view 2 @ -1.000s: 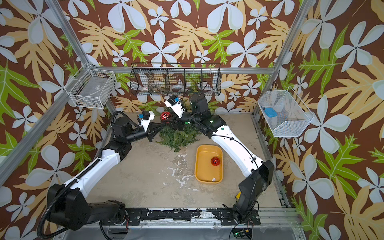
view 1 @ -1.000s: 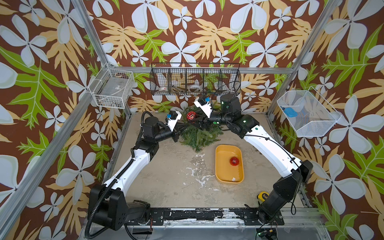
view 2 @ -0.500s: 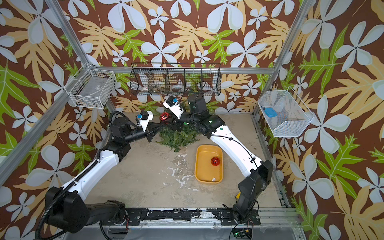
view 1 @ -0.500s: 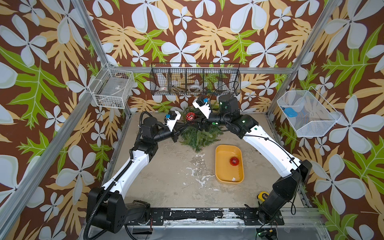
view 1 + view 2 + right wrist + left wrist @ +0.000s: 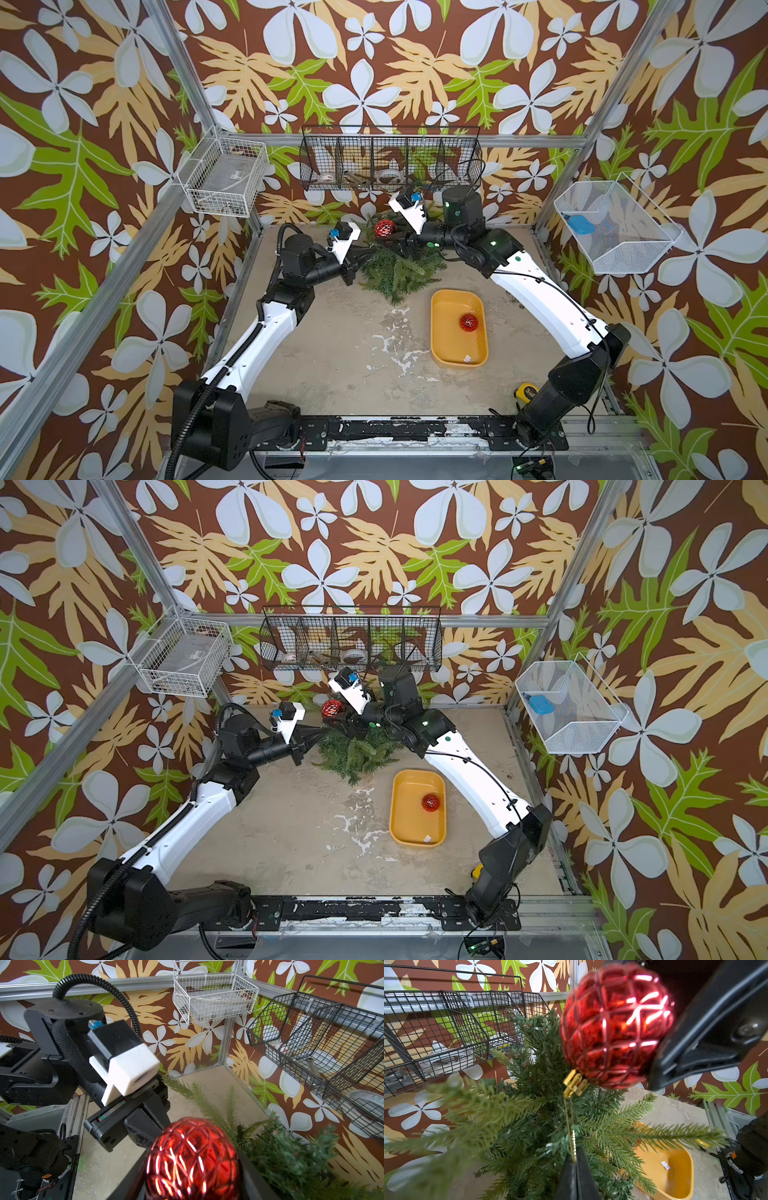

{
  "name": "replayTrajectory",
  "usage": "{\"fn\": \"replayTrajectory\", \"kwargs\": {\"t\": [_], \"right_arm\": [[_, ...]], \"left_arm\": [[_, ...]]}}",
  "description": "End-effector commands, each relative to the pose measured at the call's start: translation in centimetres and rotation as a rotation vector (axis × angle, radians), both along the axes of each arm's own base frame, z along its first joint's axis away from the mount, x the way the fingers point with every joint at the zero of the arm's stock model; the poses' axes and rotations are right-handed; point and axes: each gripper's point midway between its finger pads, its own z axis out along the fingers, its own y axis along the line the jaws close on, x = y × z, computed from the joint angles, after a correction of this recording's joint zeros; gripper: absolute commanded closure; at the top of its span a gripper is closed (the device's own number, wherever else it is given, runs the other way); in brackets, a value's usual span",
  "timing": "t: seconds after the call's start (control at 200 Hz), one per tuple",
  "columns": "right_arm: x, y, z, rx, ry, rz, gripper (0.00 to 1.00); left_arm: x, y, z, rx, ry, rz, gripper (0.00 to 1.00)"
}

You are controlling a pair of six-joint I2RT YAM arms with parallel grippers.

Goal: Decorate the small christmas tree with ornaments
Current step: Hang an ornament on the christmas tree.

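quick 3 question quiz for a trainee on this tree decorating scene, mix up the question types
1. True or false: the left gripper is shut on the gold string of the held red ornament.
2. What clamps that ornament's ball over the small christmas tree? A) the right gripper B) the left gripper C) nothing, it hangs free.
3. Fill in: the yellow tray holds ___ ornament(s).
Key: 1 true; 2 A; 3 one, the second red ornament.
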Motion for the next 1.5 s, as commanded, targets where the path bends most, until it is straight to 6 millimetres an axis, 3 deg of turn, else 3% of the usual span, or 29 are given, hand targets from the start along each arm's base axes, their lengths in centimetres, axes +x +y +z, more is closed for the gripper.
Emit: {"fn": "replayTrajectory", "kwargs": {"t": [0.0, 0.35, 0.841, 1.196, 1.496], "right_arm": [[0.1, 0.1, 0.2, 0.008, 0.002, -0.004, 0.58], [-0.8, 0.6, 0.0, -0.005, 0.004, 0.025, 0.58], [0.3, 0.3, -0.9, -0.034, 0.011, -0.032, 0.58], [-0.3, 0.2, -1.4, -0.046, 0.025, -0.018, 0.58], [-0.2, -0.1, -1.1, -0.043, 0.014, -0.031, 0.58]], "left_arm": [[0.1, 0.3, 0.1, 0.022, -0.012, 0.018, 1.00], [-1.0, 0.3, 1.0, 0.004, -0.048, -0.011, 1.00], [0.3, 0.0, -0.6, 0.001, 0.033, -0.017, 1.00], [-0.7, -0.5, -0.1, -0.016, 0.014, -0.076, 1.00], [-0.3, -0.6, -0.3, -0.023, 0.028, -0.078, 1.00]]}}
